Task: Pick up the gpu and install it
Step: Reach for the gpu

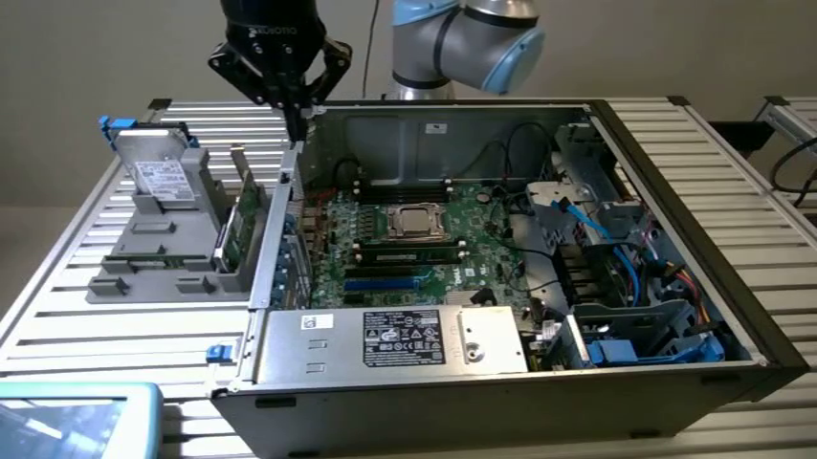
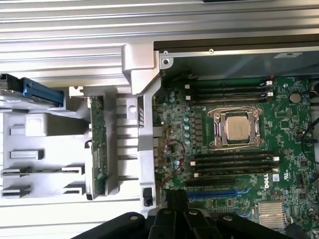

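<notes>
exterior view: the gripper (image 1: 297, 120) hangs above the rear wall of the open computer case (image 1: 721, 273), its two fingers pressed together with nothing between them. the gpu (image 1: 240, 222) stands on edge in a slot of the grey holder (image 1: 141, 253), just outside the case on the exterior view's left and apart from the claw. a hard drive (image 1: 163, 178) with a white label leans in the same holder, farther from the case. inside the case lie the green motherboard (image 1: 383, 258) and its cpu socket (image 1: 418, 222). wrist view: the dark fingers (image 2: 172, 219) of the gripper (image 2: 175, 204) sit closed and empty over the edge of the motherboard (image 2: 239, 164). the gpu (image 2: 97, 149) is seen edge-on, upright in the grey holder (image 2: 45, 164), separated from the motherboard by the case's metal wall (image 2: 144, 124).
</notes>
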{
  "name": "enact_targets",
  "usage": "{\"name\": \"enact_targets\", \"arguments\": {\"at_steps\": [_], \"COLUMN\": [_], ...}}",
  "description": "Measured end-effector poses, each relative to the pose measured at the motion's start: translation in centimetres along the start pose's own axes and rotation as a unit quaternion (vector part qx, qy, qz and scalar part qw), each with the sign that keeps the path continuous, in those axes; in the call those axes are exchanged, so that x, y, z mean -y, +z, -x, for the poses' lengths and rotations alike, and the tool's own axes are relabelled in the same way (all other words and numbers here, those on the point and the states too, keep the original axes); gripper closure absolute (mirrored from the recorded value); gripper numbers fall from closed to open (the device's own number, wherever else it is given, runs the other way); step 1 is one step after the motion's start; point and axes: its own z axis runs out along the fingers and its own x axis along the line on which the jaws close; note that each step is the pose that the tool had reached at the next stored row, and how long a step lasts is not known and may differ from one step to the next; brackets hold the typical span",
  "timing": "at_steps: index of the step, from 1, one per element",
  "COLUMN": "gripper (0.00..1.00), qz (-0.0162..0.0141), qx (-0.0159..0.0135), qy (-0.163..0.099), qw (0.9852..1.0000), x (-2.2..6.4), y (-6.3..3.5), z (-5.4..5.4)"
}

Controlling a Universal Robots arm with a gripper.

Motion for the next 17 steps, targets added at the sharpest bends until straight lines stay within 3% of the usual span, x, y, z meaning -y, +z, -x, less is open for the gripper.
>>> {"name": "enact_targets", "arguments": {"at_steps": [14, 17], "gripper": [0.88, 0.88], "qz": [0.0012, 0.003], "qx": [-0.0001, -0.0003], "qy": [0.0, -0.001], "qw": [1.0, 1.0], "x": [0.45, 0.55], "y": [-0.01, 0.04], "z": [-6.3, -7.7]}}
